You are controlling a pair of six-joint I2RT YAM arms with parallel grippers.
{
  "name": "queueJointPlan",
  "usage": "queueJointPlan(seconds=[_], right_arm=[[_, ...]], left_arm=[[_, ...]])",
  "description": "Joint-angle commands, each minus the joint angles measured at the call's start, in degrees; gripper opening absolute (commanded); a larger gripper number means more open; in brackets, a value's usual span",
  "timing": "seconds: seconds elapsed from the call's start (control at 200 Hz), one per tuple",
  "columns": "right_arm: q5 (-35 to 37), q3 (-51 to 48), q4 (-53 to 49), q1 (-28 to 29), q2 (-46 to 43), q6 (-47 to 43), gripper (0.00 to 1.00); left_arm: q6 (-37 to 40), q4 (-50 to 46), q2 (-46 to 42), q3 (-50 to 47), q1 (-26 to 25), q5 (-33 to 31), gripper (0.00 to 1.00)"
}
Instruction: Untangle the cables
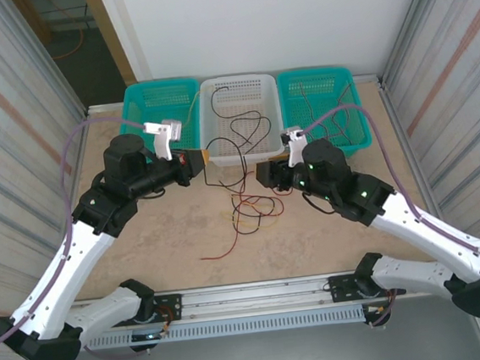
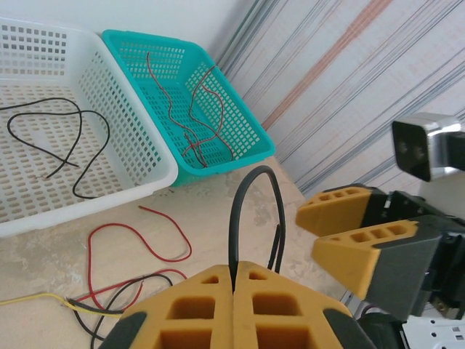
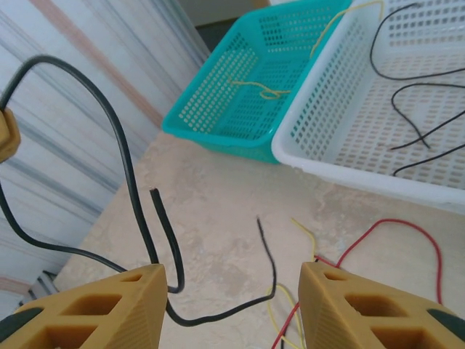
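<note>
Left tool [image 2: 234, 276]: reaches in from 9 o'clock and clamps fully shut on a black cable [image 2: 232, 225], pads meeting with the strand pinched at the seam. Holds the pinched part raised above the counter [image 1: 145, 257], the strand arching up past the fingers and drooping back toward the heap. Probably done to expose its crossings with the others and to offer the other arm a free length.

Right tool [image 3: 231, 280]: extends from 3 o'clock, near its partner and facing it, jaws roughly half apart and gripping nothing. Sits with the same black cable running just beside the finger at 9 o'clock in the wrist view, then curving across the gap between the fingers. Touching that finger or not: impossible to tell. Looks poised to close on the strand farther along, to help draw it out of the knot.

Remaining cables [image 1: 251, 206]: lie as a loose red, yellow and black tangle at the middle of the counter, just toward 6 o'clock from the white basket [image 1: 239, 81]. One red strand [image 1: 221, 252]: trails off toward 7 o'clock from the heap.

Three baskets side by side along the 12 o'clock edge. White one, in the middle: holds black strands. Left teal basket [image 1: 152, 103], at 11 o'clock: holds yellow. Right teal basket [image 1: 319, 73], at 1 o'clock: holds mostly red. Suggests sorting by colour, hence the white basket as the likely home for the held strand once freed. Judged well short of done, with several strands crossed on the counter.
</note>
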Motion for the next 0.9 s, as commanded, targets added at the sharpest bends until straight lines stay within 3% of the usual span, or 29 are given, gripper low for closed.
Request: queueJointPlan(seconds=[0.0, 0.346, 0.556, 0.892], right_arm=[[-4.23, 2.36, 3.51, 0.39, 1.73, -1.22, 0.48], [-6.19, 2.39, 7.75, 0.38, 4.61, 0.02, 0.46], [-4.45, 1.89, 8.38, -0.84, 5.52, 1.0, 0.28], [-6.43, -1.24, 8.74, -4.32, 5.68, 4.1, 0.15]], left_arm=[[-0.6, 1.25, -0.68, -0.75, 0.35, 1.16, 0.0], [-1.06, 3.51, -0.4, -0.21, 0.37, 3.96, 0.0], [-1.28, 4.32, -1.49, -0.68, 0.35, 3.93, 0.0], [-1.9, 7.76, -3.63, -1.98, 0.36, 3.3, 0.0]])
